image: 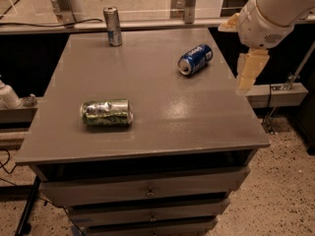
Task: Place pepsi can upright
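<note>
The pepsi can [195, 59] is dark blue with white lettering. It lies on its side on the grey table top [157, 122], at the back right, with its silver end facing front-left. My gripper [247, 75] hangs from the white arm over the table's right edge, to the right of the can and apart from it. It holds nothing that I can see.
A green-and-silver can [107, 112] lies on its side at the front left. A tall slim silver can [112, 26] stands upright at the back left. The table has drawers [147, 193] below. A rail with posts [187, 4] runs behind.
</note>
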You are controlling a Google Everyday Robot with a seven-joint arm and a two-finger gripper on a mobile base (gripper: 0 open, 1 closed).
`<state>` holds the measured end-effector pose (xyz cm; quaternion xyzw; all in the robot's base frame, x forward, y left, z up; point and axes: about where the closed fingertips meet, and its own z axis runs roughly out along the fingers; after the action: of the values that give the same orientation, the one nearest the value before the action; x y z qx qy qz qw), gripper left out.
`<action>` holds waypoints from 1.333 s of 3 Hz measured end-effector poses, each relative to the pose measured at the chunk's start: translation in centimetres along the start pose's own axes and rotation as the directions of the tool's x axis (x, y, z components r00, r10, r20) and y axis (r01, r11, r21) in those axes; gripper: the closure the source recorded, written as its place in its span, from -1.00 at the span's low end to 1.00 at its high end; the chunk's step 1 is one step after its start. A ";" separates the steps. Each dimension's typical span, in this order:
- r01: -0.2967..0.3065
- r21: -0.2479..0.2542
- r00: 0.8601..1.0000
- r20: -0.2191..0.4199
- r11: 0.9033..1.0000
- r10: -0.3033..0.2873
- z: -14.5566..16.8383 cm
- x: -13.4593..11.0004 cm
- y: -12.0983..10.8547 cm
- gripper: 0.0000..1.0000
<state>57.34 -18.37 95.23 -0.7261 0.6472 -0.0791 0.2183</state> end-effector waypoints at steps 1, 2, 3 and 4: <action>0.162 -0.008 0.987 0.022 0.987 -0.162 2.3 0.2 -3.8 -1.00; 0.284 -0.028 0.957 0.069 0.958 -0.282 4.4 0.4 -6.6 -1.00; 0.299 0.000 0.952 0.068 0.954 -0.299 3.9 0.5 -7.6 -1.00; 0.354 -0.021 0.933 0.073 0.935 -0.351 4.7 -0.2 -7.3 -1.00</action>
<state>65.80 -16.70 94.19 -0.8363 0.4999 -0.0811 0.2101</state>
